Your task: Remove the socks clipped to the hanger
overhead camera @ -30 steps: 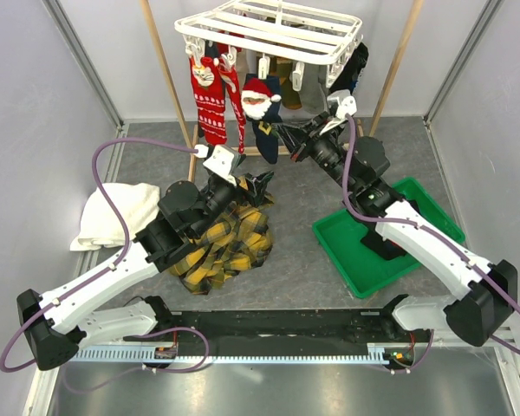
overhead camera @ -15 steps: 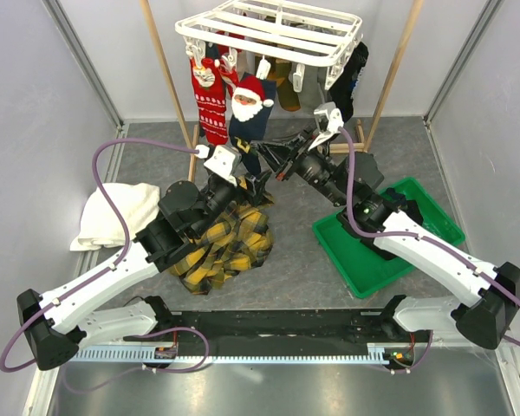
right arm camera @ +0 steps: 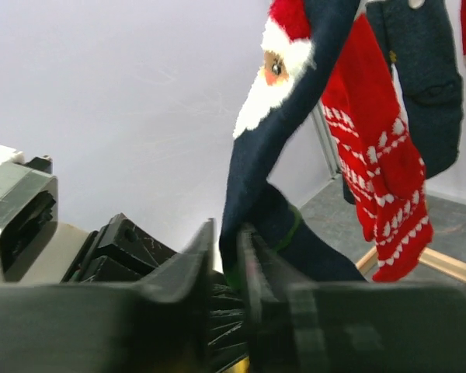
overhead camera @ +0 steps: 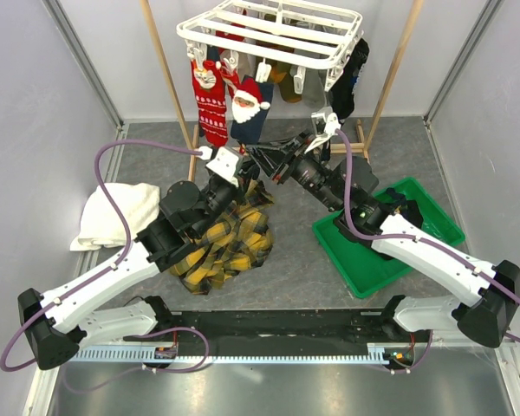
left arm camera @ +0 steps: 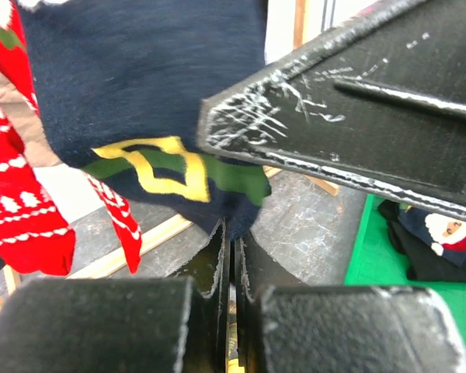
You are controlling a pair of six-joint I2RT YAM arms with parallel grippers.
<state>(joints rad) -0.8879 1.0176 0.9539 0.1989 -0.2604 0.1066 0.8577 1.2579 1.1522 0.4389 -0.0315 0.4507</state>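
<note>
The white hanger (overhead camera: 273, 30) hangs at the top with several socks clipped to it. A red patterned sock (overhead camera: 210, 104) and a navy Santa sock (overhead camera: 247, 108) hang at its left. A black sock (overhead camera: 351, 78) hangs at its right. My left gripper (left arm camera: 233, 237) is shut, pinching the toe of the navy Santa sock (left arm camera: 140, 85). My right gripper (right arm camera: 227, 241) has its jaws slightly apart, with the navy Santa sock (right arm camera: 256, 155) still running between them. In the top view the left gripper (overhead camera: 251, 179) and the right gripper (overhead camera: 262, 158) meet tip to tip below the hanger.
A green tray (overhead camera: 364, 260) at the right holds a dark Santa sock (left arm camera: 443, 241). A yellow-black plaid cloth (overhead camera: 225, 238) lies under the left arm, with a white towel (overhead camera: 117, 212) at the left. Wooden poles (overhead camera: 165, 69) flank the hanger.
My right gripper carried the navy sock's toe left and down toward the left gripper, then its jaws came apart. My left gripper closed on the toe.
</note>
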